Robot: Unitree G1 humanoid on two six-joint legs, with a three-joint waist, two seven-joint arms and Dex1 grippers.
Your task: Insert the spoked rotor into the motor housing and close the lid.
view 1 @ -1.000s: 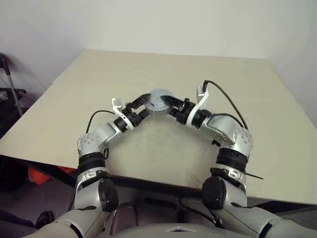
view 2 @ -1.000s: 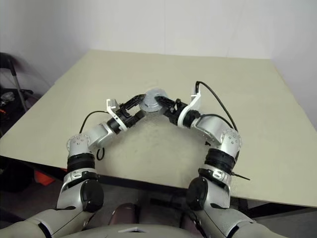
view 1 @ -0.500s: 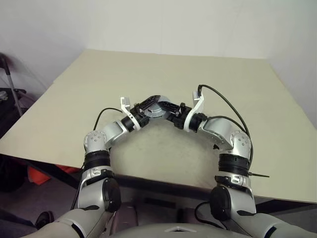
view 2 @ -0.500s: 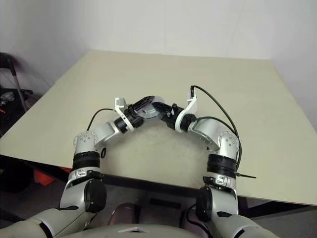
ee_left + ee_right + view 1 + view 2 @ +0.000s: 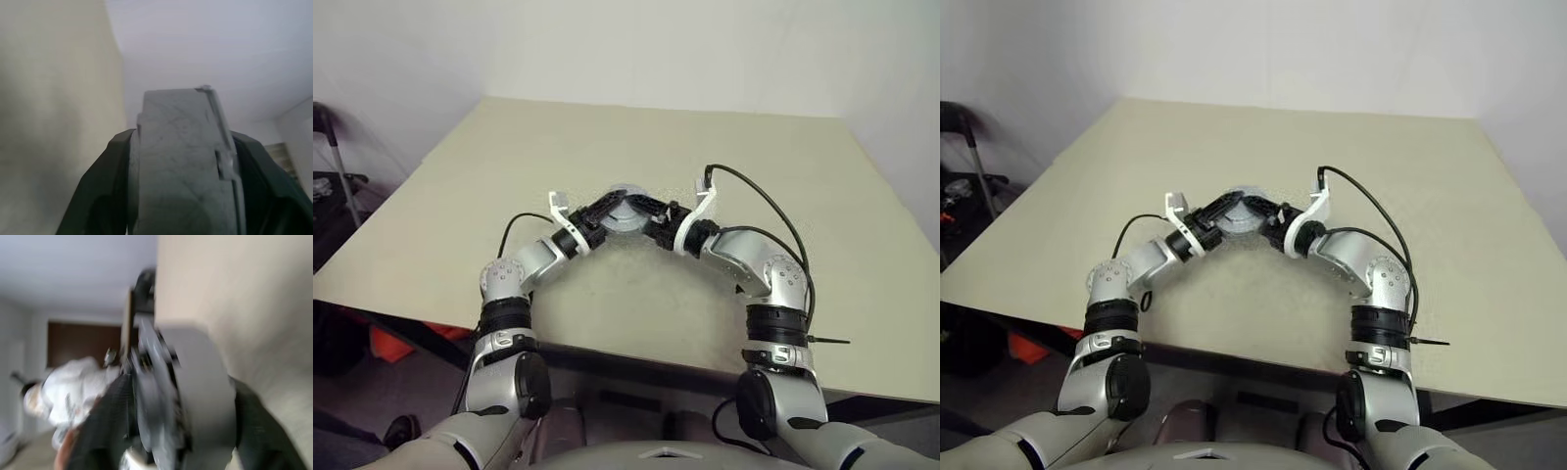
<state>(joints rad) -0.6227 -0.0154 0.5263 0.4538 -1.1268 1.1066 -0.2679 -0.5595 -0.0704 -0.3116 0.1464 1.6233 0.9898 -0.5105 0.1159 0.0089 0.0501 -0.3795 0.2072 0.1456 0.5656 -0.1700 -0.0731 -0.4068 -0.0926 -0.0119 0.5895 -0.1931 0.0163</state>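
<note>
Above the beige table (image 5: 460,206), both grippers met at the round grey metal motor housing (image 5: 625,208), the left gripper (image 5: 607,209) clasping it between black fingers, the right gripper (image 5: 651,211) spread around its opposite side.

Left arm: reaching forward and angling inward toward the right arm.
Left gripper (image 5: 607,209): clamping its black fingers (image 5: 105,186) on either side of a grey part.
Right arm: bending inward toward the left arm.
Right gripper (image 5: 649,213): meeting the left one, its fingers (image 5: 115,416) flanking the same part.
</note>
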